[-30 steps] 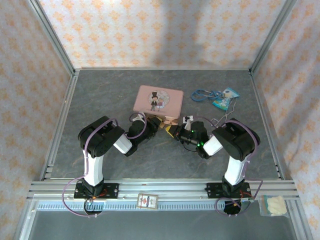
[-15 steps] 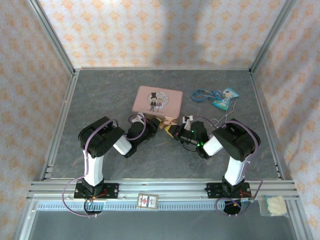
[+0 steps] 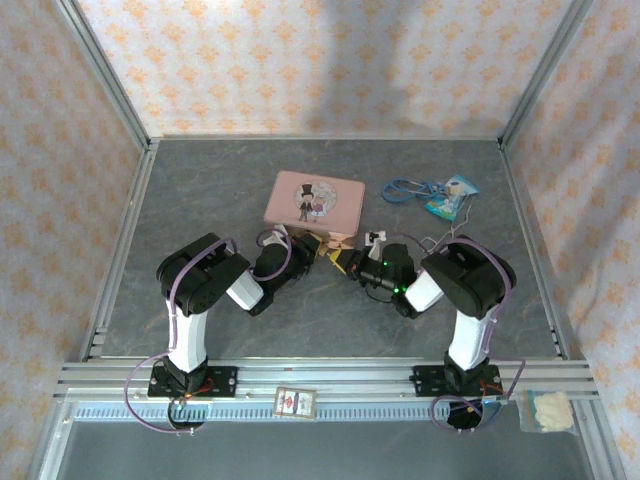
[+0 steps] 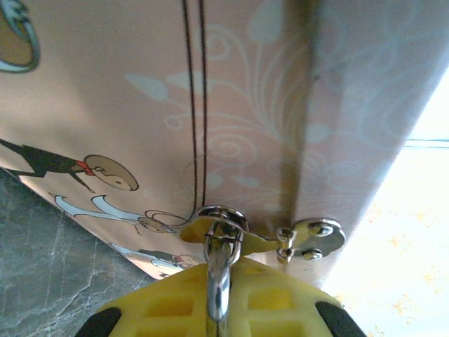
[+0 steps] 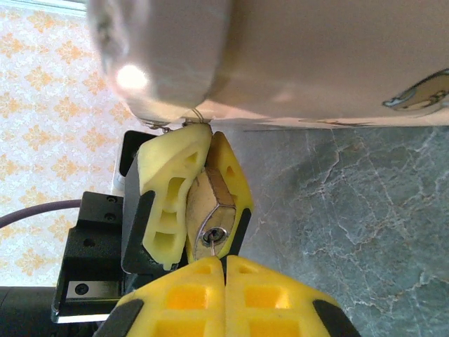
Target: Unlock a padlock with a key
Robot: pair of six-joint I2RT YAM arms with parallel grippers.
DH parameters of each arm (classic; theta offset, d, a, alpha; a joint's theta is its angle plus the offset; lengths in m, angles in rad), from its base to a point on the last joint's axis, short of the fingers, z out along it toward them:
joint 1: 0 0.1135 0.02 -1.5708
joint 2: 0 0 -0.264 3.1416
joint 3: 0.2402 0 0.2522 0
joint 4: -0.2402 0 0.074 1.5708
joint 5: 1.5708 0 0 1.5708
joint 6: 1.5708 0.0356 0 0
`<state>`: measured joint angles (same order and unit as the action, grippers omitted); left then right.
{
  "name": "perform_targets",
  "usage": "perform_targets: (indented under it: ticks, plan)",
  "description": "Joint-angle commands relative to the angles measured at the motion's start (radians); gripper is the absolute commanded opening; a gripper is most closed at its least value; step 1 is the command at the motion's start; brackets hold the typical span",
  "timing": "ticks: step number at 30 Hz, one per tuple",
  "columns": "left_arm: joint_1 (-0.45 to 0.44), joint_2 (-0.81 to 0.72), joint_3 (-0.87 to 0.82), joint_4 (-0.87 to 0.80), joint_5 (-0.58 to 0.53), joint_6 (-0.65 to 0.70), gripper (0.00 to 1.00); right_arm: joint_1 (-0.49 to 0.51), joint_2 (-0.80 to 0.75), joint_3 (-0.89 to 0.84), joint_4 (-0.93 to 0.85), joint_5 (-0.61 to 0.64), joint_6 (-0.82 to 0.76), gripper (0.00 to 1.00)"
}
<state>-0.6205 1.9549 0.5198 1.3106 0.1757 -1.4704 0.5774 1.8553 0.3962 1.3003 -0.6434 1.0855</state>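
Padlock (image 5: 209,207) clamped in left gripper (image 3: 318,247), its shackle hooked through the hasp on the near edge of the pink tin (image 3: 315,198). Right gripper (image 5: 224,270) pinched closed on key (image 5: 211,244), tip at the keyhole.

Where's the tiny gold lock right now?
In the right wrist view, the padlock is squeezed in the left pincer, just beside the edge of the pink tin. In the left wrist view, its shackle hooks into the tin's clasp.
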Motion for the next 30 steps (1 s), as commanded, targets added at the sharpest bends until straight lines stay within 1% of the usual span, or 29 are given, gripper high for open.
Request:
perform_targets:
  ticks: [1, 5, 8, 13, 18, 21, 26, 30]
  plan:
    - [-0.051, -0.024, 0.005, 0.179, 0.060, -0.059, 0.00, 0.008, 0.038, 0.038, 0.074, 0.042, 0.013, 0.00]
    - [-0.069, -0.023, 0.015, 0.184, 0.070, -0.052, 0.00, 0.008, 0.063, 0.072, 0.060, 0.047, 0.025, 0.00]
    - [-0.083, -0.015, 0.013, 0.191, 0.071, -0.050, 0.00, 0.008, 0.062, 0.106, -0.019, 0.061, 0.026, 0.00]
    - [-0.099, 0.006, -0.004, 0.260, 0.074, -0.062, 0.00, 0.003, 0.062, 0.120, -0.056, 0.079, 0.024, 0.00]
    - [-0.109, -0.002, -0.010, 0.241, 0.100, -0.019, 0.00, -0.013, 0.082, 0.177, -0.112, 0.005, 0.013, 0.00]
    - [-0.110, -0.010, -0.032, 0.238, 0.098, 0.011, 0.00, -0.027, 0.067, 0.194, -0.157, -0.048, 0.014, 0.00]
    - [-0.110, 0.017, -0.040, 0.279, 0.092, 0.050, 0.00, -0.031, 0.032, 0.229, -0.289, -0.107, 0.063, 0.00]
    - [-0.111, 0.047, -0.034, 0.345, 0.098, 0.037, 0.00, -0.030, 0.054, 0.224, -0.212, -0.137, 0.188, 0.00]
